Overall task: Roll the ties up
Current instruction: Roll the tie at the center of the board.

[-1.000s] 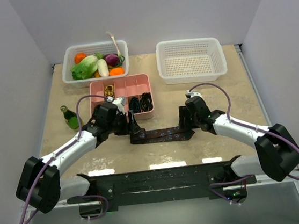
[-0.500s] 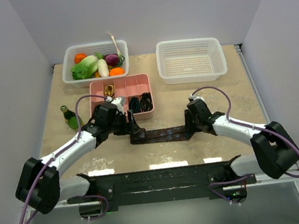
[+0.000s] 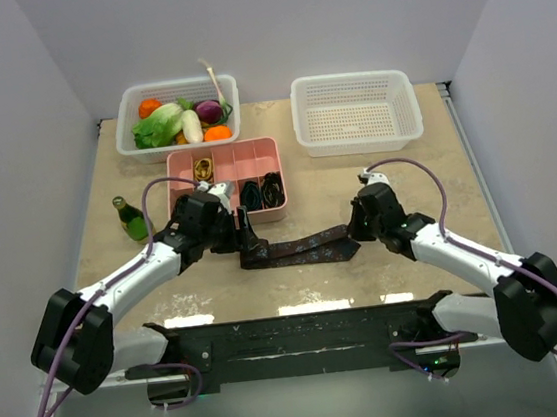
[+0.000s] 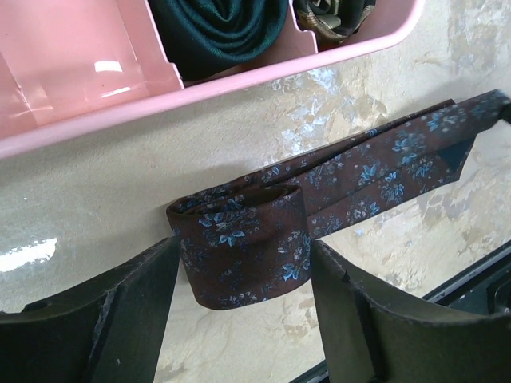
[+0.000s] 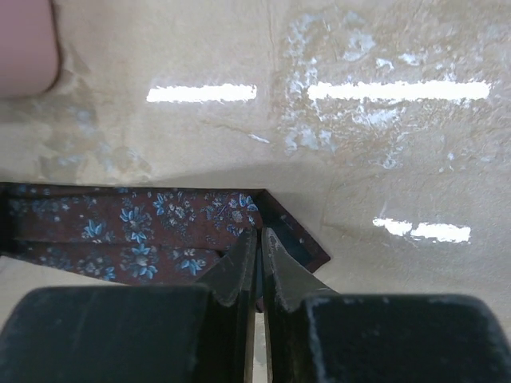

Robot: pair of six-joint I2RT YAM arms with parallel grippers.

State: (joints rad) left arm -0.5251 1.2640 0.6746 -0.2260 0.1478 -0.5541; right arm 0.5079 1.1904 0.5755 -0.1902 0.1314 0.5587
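No readable text, labels or numbers anywhere; green bottle (image 3: 131,221) possibly labelled, too small to tell.

We stretch both arms forward and inward, wrists low; our left gripper (image 4: 239,275) stands wide, our right gripper (image 5: 257,243) pinches the tie (image 5: 144,223).

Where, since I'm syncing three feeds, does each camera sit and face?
Top external: above and behind the bases, looking down; both arms show, left gripper and right gripper.
Left wrist: on the left arm, looking down; open fingers flank the roll of the floral tie.
Right wrist: on the right arm, looking down; its fingers pinch the tie's tip.
Shared: all three show that tie.
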